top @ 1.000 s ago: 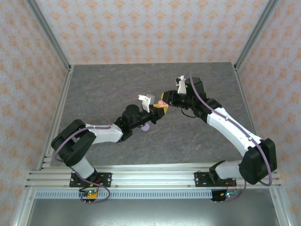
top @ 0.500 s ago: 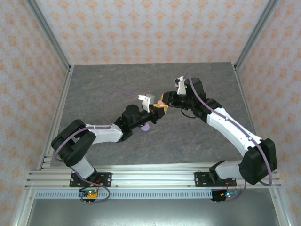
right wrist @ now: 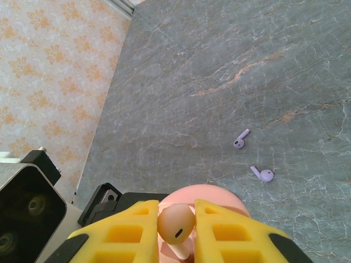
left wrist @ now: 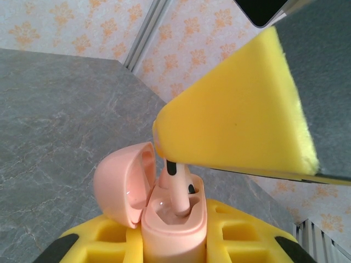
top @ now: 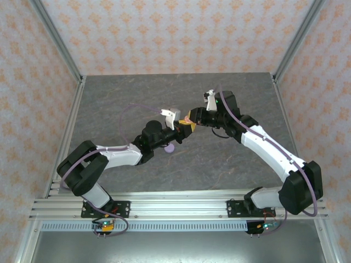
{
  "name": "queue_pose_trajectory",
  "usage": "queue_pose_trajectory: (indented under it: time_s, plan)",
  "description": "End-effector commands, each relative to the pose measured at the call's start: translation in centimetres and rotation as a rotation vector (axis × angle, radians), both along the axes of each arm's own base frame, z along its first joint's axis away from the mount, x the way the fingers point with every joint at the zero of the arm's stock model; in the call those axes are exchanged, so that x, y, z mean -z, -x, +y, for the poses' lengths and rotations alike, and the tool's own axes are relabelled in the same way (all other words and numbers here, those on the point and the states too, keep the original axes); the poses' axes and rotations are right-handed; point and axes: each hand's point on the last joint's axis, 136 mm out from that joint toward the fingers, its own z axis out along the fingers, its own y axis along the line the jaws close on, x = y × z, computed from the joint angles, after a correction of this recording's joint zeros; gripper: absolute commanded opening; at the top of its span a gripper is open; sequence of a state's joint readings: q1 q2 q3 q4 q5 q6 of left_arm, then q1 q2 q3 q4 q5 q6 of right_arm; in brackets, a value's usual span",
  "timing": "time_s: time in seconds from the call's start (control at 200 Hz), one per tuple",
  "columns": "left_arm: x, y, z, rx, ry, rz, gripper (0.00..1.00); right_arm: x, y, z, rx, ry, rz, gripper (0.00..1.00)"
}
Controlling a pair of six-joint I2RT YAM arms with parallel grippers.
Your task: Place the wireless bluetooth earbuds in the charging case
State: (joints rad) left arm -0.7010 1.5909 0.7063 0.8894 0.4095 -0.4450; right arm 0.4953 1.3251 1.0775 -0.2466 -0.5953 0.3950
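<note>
Left wrist view: right jaws are pinching the pink earbud [left wrist: 179, 190], stem pointing down into the open charging case [left wrist: 174, 236] the left jaws are gripping.

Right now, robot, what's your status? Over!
Left pincer shut on open pink case. Right pincer shut on pink earbud, stem in the case's slot. Two lilac earbuds loose on the table, away from both pincers.
</note>
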Motion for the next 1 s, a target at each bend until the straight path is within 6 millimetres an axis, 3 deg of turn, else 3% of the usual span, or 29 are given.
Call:
queue_pose_trajectory:
  time_s: [0.0,0.991]
  plan:
    - [-4.3,0.3,-0.4,0.012,0.06,-0.092,0.13,-0.7,0.6,0.1,-0.02,0.009,-0.016,0.2]
    - [-4.4,0.9,-0.6,0.055,-0.05,-0.142,0.13,-2.8,2.2,-1.0,-0.054,0.066,-0.063,0.32]
